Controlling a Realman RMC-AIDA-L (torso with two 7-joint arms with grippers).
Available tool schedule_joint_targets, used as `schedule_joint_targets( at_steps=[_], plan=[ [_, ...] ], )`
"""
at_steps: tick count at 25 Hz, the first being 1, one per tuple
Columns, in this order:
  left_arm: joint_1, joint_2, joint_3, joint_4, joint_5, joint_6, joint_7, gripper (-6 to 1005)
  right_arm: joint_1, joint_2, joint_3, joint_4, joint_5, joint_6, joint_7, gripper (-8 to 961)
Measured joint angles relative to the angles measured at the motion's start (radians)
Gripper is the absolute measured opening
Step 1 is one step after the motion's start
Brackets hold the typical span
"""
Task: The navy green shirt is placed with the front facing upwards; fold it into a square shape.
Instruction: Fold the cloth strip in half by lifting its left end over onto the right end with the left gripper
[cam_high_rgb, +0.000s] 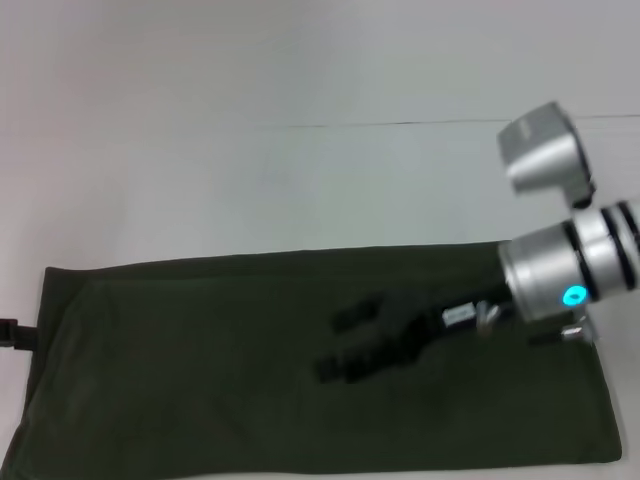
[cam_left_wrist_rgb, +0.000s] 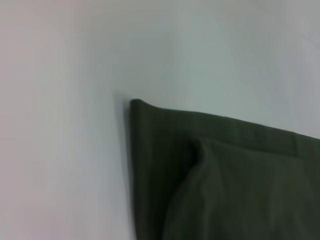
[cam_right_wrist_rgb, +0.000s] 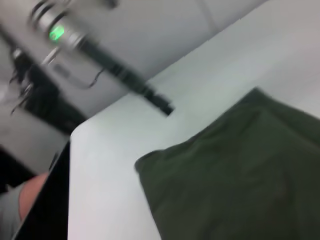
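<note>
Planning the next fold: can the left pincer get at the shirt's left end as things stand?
Probably yes. The left pincer sits at the left edge of the navy green shirt, nothing lying between them. The right pincer hovers over the shirt's middle, well clear of that end, and the table beside it looks bare.

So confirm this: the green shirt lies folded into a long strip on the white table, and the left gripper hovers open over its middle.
Wrong arm. The head view shows the right gripper hovering open over the middle of the green shirt; the left gripper barely shows at the strip's left end. The rest stands: the shirt lies as a long folded strip on the white table.
</note>
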Motion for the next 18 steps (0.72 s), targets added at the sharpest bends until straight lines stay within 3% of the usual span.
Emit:
schedule_joint_targets(
  at_steps=[3,8,18],
  plan=[
    [-0.003,0.002,0.002,-0.007,0.005,-0.012,0.000,878,-0.001,0.002,-0.036,0.069,0.064,0.033,-0.161,944],
    [-0.009,0.003,0.024,-0.007,0.033,-0.006,0.002,877,-0.013,0.005,-0.111,0.135,0.171,0.074,-0.355,944],
    [-0.012,-0.006,0.092,-0.007,0.064,-0.013,0.048,876,-0.018,0.007,-0.151,0.150,0.202,0.113,-0.430,945]
  ],
)
